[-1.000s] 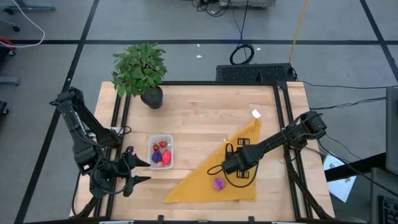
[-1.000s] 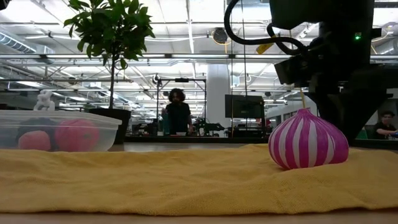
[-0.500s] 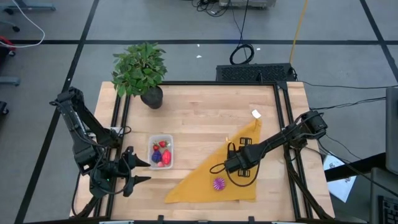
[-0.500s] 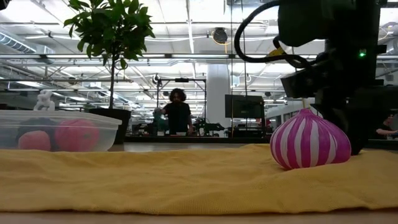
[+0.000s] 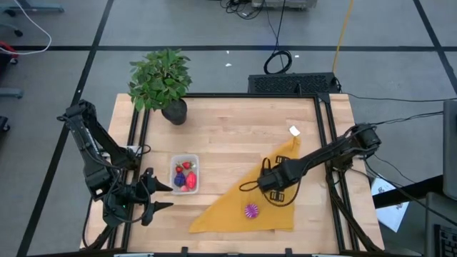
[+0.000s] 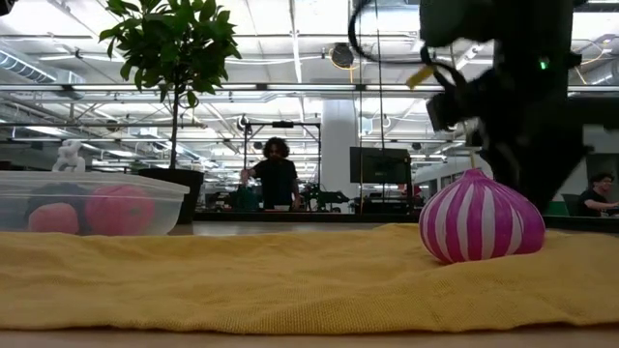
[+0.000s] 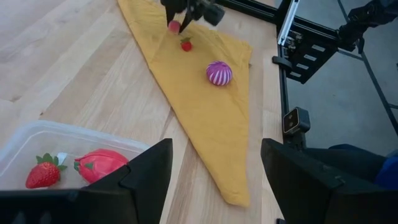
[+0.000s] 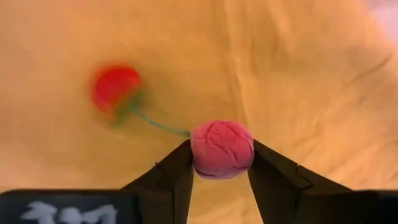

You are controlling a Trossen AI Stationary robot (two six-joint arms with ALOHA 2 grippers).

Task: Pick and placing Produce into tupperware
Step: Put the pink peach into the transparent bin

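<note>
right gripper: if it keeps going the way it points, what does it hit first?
Probably the yellow cloth. The right gripper, shut on a pink ball, points down at it; a small red fruit lies off to the side. Depth unclear.

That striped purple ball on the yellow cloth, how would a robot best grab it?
Probably from straight above, fingers closing on the widest part of the striped ball low on its sides. It sits alone on the flat yellow cloth, rounded with a small peak on top, so the sides are free.
</note>
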